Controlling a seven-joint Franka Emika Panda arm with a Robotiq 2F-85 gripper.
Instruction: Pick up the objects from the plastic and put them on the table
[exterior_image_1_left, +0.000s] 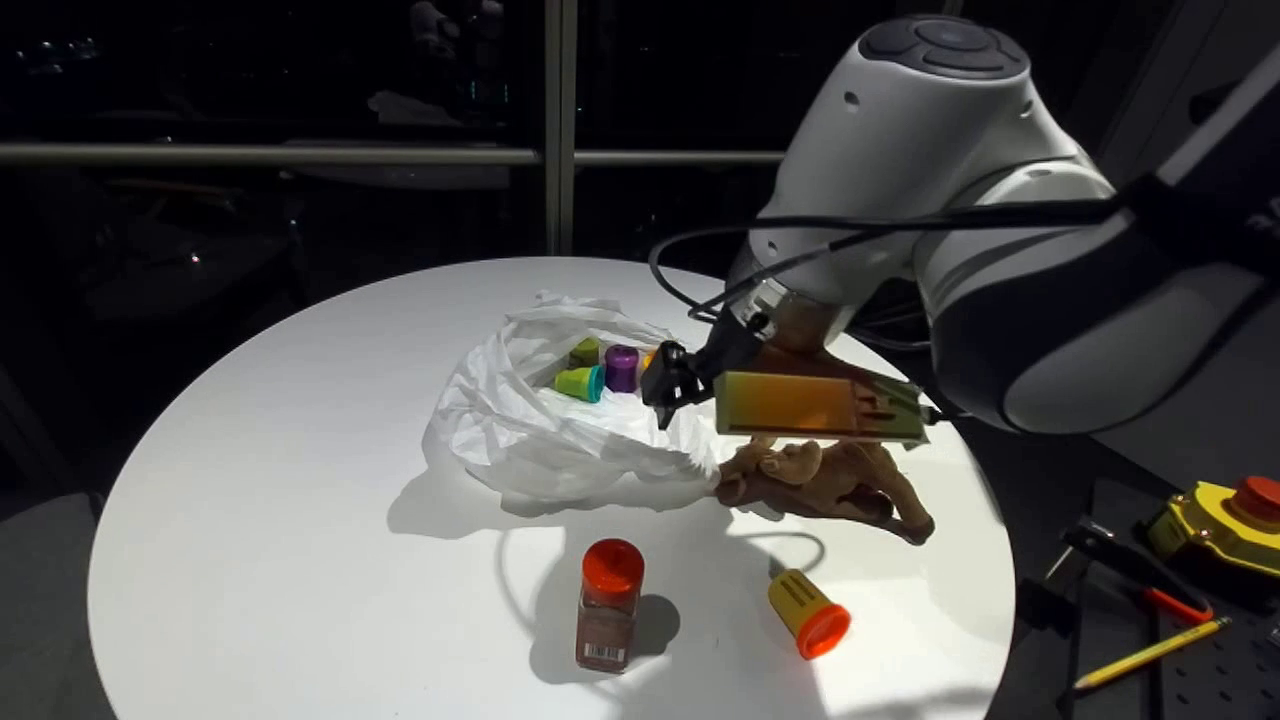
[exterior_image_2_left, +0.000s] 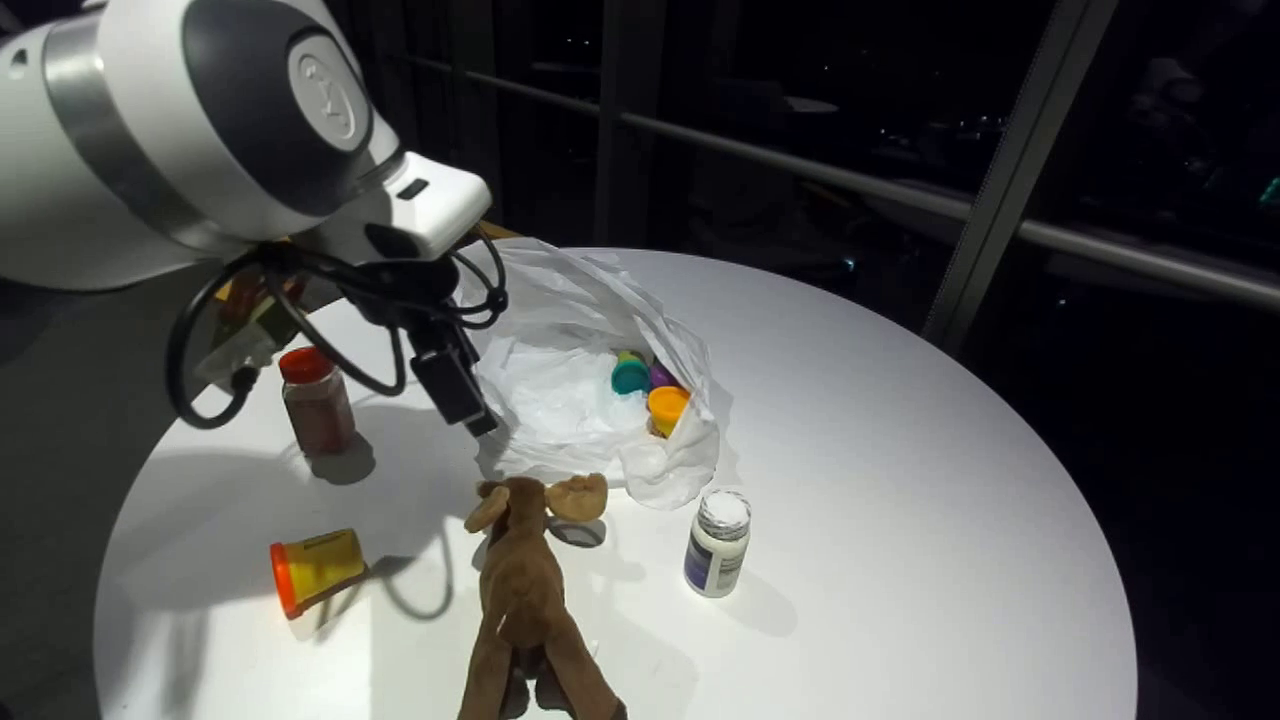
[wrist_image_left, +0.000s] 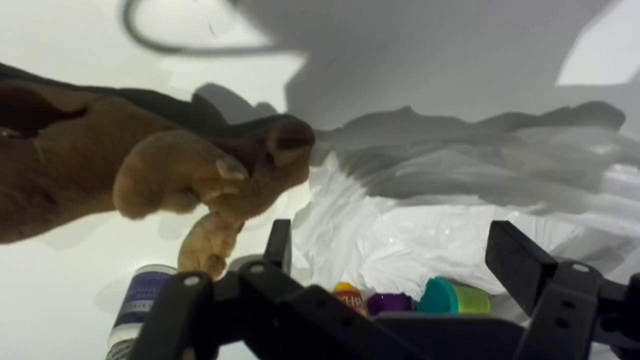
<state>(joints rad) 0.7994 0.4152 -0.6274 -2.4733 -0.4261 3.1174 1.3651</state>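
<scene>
Play-dough tubs (exterior_image_1_left: 621, 369) lie inside a crumpled white plastic bag (exterior_image_1_left: 535, 458), near mid-frame in an exterior view: left to right, a lime tub (exterior_image_1_left: 577, 383) with a teal lid, an olive tub (exterior_image_1_left: 584, 351) just behind it, a purple tub (exterior_image_1_left: 621, 369) and a sliver of an orange-lidded tub (exterior_image_1_left: 648, 358). At lower centre a red-capped jar (exterior_image_1_left: 606, 615) stands upright on the bench (exterior_image_1_left: 300, 560). The end effector (wrist_image_left: 392, 240) hangs at the right side of the bag's mouth; the wrist view shows its fingers spread wide, gripping nothing. Towards the lower right a yellow tub (exterior_image_1_left: 800, 603) with an orange lid lies on its side, and above it sprawls a brown plush moose (exterior_image_1_left: 845, 478), head just beside the bag.

Some unloading is probably done; the step in hand looks like lining up on another tub. The next move calls for shifting towards the tubs, low in the wrist view, then lowering clear of the bag's rim and closing across one, probably the lime tub.
</scene>
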